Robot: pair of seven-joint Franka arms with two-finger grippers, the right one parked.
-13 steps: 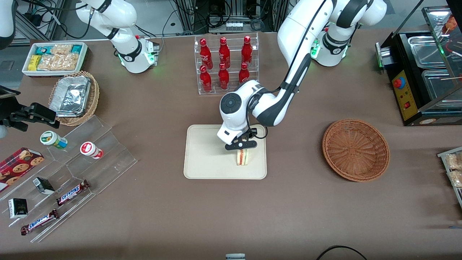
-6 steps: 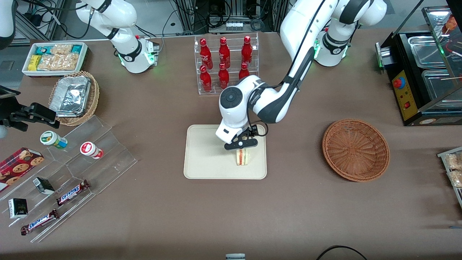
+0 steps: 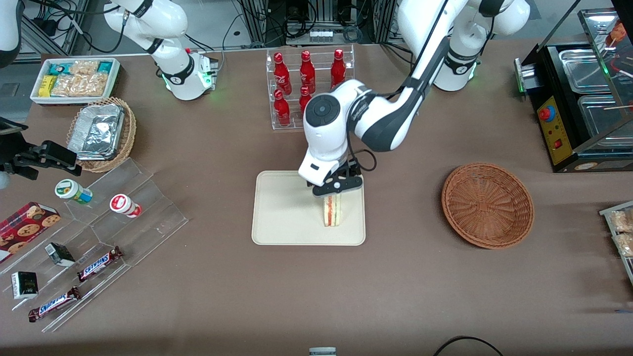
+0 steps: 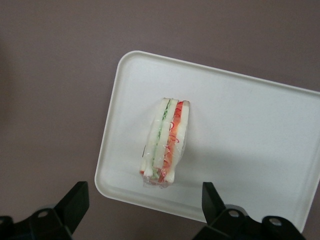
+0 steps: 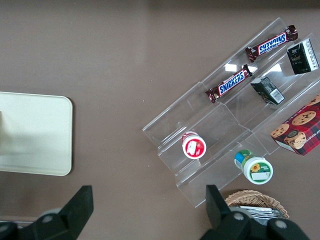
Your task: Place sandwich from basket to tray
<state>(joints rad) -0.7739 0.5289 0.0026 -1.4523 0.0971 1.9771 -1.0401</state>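
Left arm reaches in from its base, elbow bent, forearm angled toward the front camera, wrist pointing straight down. Tool (image 3: 335, 186) hangs above the tabletop, fingers (image 4: 75, 202) spread wide apart, nothing between them and touching nothing. The wrist view looks straight down through the gap between both fingertips.

A wide bench (image 3: 198, 296) covered in a plain brown cloth fills the scene under even indoor light. Past its edge farthest from the front camera, a grey floor (image 3: 237, 29) holds black cables (image 3: 232, 22) and metal frame legs (image 3: 257, 20).
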